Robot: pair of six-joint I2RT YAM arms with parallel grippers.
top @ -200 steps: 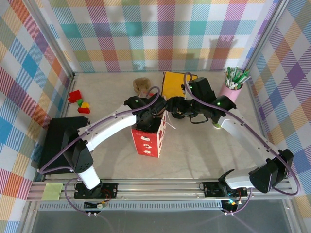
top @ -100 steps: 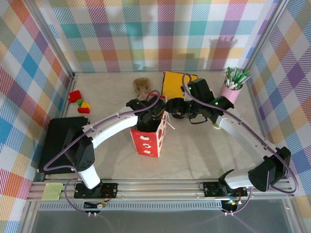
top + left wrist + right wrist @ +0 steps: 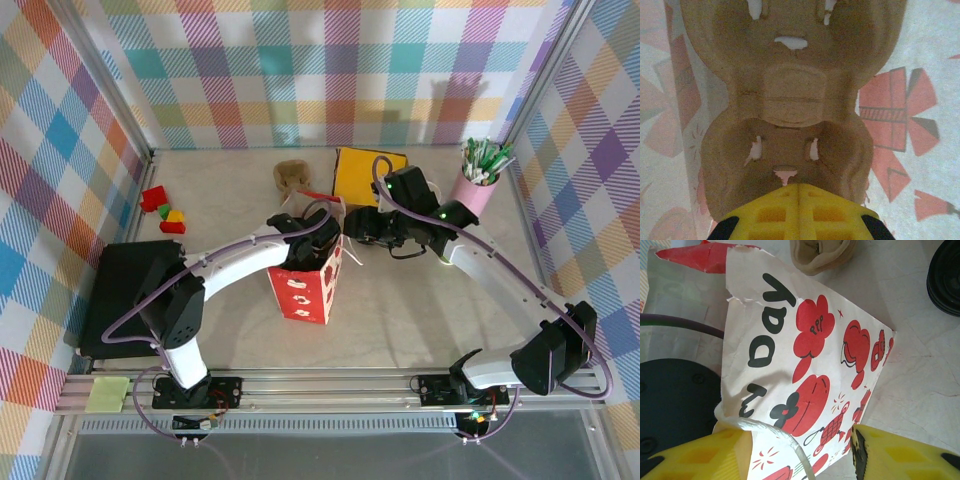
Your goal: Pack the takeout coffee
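**Both arms at the paper bag, mid-desk**

A black tray (image 3: 120,290) lies at the near-left corner of the desk (image 3: 450,310), hard against the left edge. Red, yellow and green blocks (image 3: 165,210) sit toward the far-left corner. A strip of bare desk separates both from the bag.

A red-and-white paper bag (image 3: 303,290) stands upright in the middle of the desk with its mouth up. It is printed with red cartoon shapes and black lettering. The left arm reaches down into the mouth.

In the left wrist view, the yellow fingers of the left tool (image 3: 800,200) are pressed together. Their tips are at the near rim of a brown cardboard cup carrier (image 3: 790,100) that is going down inside the bag. Both of its wells show bare cardboard. Whether the tips pinch that rim cannot be told. The bag's white walls, with red print showing through, stand close on both sides of the carrier and leave little room. Where the takeout coffee stands cannot be told.

The right tool (image 3: 797,445) is at the bag's far-right top edge. Its fingers are spread, with the torn paper rim and a pale handle loop between them.

Along the far edge behind the bag lie a brown cardboard lump (image 3: 290,176) and, just beside it, a flat yellow square (image 3: 367,175). A pink cup of pens (image 3: 478,180) stands near the far-right corner.

Bare desk runs from the bag to the right and near edges, and the right arm arches over it.
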